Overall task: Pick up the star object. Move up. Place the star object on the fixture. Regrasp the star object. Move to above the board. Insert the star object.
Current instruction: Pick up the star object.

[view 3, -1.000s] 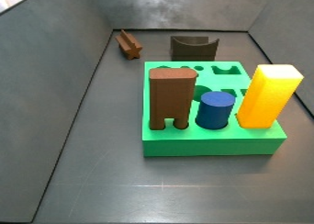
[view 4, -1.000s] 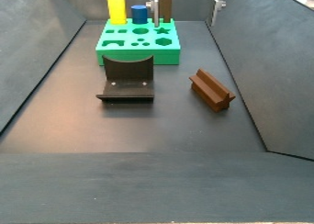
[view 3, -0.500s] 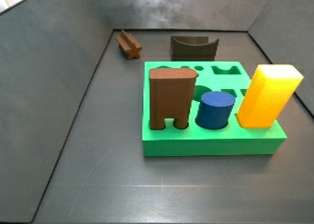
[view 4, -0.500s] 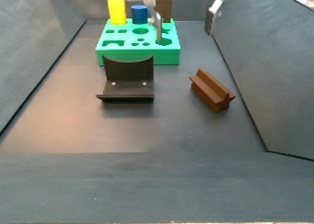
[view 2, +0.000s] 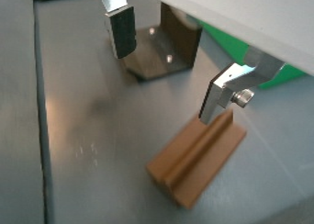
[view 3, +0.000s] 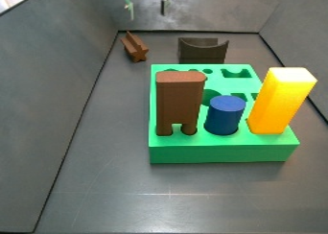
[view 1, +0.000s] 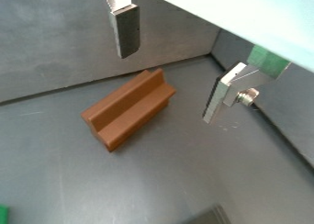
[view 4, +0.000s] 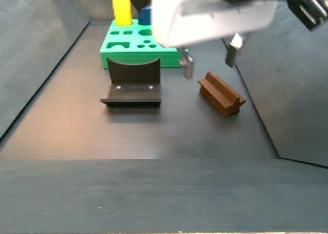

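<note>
Star object [view 4: 221, 94]: small reddish-brown ridged prism, lying on its side on the floor, unheld. Gripper [view 1: 172, 67] above it, fingers spread, empty. Fixture [view 4: 130, 87] nearby, notch vacant. Green board [view 3: 218, 142] beyond, pegs upright.

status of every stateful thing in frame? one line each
gripper: open, empty, above the star object
star object: lying on the floor, not grasped
fixture: on the floor, notch empty
board: three pegs standing in it, other holes open
</note>
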Available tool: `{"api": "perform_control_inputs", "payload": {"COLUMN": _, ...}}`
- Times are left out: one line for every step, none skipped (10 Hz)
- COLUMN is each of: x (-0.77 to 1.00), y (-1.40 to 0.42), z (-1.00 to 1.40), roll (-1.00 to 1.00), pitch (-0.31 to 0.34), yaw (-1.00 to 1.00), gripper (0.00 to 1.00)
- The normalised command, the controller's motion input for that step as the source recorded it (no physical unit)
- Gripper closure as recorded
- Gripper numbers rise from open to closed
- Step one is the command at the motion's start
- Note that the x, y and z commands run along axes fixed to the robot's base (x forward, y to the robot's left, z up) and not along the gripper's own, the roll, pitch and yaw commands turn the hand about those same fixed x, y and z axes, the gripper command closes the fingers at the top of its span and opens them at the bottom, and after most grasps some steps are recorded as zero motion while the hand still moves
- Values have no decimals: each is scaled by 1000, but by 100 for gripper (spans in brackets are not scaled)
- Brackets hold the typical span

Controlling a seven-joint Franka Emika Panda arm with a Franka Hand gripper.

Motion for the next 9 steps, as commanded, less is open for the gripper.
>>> {"api": "perform_control_inputs", "payload": {"x": -291, "y": 0, "z": -720, "roll": 0, "pitch": -113, "yaw": 71, "gripper": 0}}
{"api": "perform_control_inputs", "payload": {"x": -223, "y": 0, "z": -760, "roll": 0, "pitch": -106, "yaw": 51, "gripper": 0}}
{"api": "perform_control_inputs", "payload": {"x": -200, "y": 0, "z": -766, "roll": 0, "pitch": -99, "yaw": 49, "gripper": 0}}
{"api": "perform_control_inputs", "payload": {"x": -243, "y": 0, "z": -811, "roll": 0, "pitch": -86, "yaw": 63, "gripper": 0}}
{"api": "perform_control_inputs", "payload": {"x": -280, "y": 0, "z": -834, "roll": 0, "pitch": -90, "yaw": 60, "gripper": 0}}
{"api": "perform_control_inputs", "payload": {"x": -360, "y": 3, "z": -840, "roll": 0, "pitch": -99, "yaw": 51, "gripper": 0}}
{"api": "perform_control_inputs", "payload": {"x": -437, "y": 63, "z": -874, "roll": 10, "pitch": -109, "yaw": 77, "gripper": 0}}
{"api": "perform_control_inputs", "payload": {"x": -271, "y": 71, "z": -651, "roll": 7, "pitch": -86, "yaw": 11, "gripper": 0}}
{"api": "perform_control_inputs", "payload": {"x": 0, "y": 0, "z": 0, "roll": 0, "pitch": 0, "yaw": 0, "gripper": 0}}
